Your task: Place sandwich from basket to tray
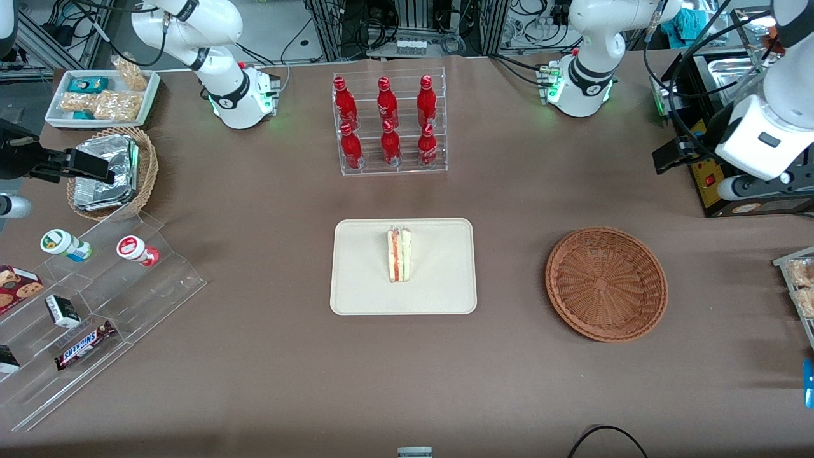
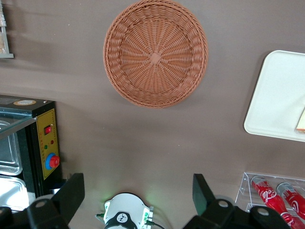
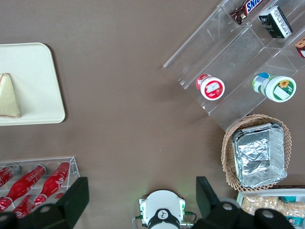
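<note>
The sandwich (image 1: pixel 399 254) already stands on its edge near the middle of the tray (image 1: pixel 362 286), well inside the low rim, and the basket (image 1: pixel 606 284) beside it holds nothing, so the placing looks done. What remains is probably only for the arm to stay clear. The gripper (image 2: pixel 138 193) hangs high above the table over the arm's own base, farther from the front camera than the basket, fingers (image 2: pixel 71 191) spread wide and holding nothing, with the black-and-yellow oven below to one side.

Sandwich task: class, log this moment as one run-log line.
sandwich: on tray | basket: empty | gripper: open, raised above table, holding nothing
</note>
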Robot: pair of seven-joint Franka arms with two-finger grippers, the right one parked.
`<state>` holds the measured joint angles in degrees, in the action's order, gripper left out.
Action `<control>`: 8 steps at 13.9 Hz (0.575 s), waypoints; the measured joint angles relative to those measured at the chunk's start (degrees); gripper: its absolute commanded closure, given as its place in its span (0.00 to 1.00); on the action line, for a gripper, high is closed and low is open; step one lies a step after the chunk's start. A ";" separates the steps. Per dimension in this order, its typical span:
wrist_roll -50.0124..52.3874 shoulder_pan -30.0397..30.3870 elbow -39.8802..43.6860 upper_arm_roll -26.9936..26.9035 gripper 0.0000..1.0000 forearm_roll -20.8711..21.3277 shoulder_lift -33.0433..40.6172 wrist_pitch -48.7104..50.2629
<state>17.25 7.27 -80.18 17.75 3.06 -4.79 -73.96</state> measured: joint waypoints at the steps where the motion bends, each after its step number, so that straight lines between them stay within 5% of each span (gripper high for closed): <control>1: 0.01 -0.14 0.00 0.31 0.00 0.04 0.00 0.00; 8: 0.01 -0.20 0.00 0.55 0.00 0.06 0.06 -0.02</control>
<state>17.26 7.07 -80.19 18.30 3.11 -4.73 -73.98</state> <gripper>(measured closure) 0.000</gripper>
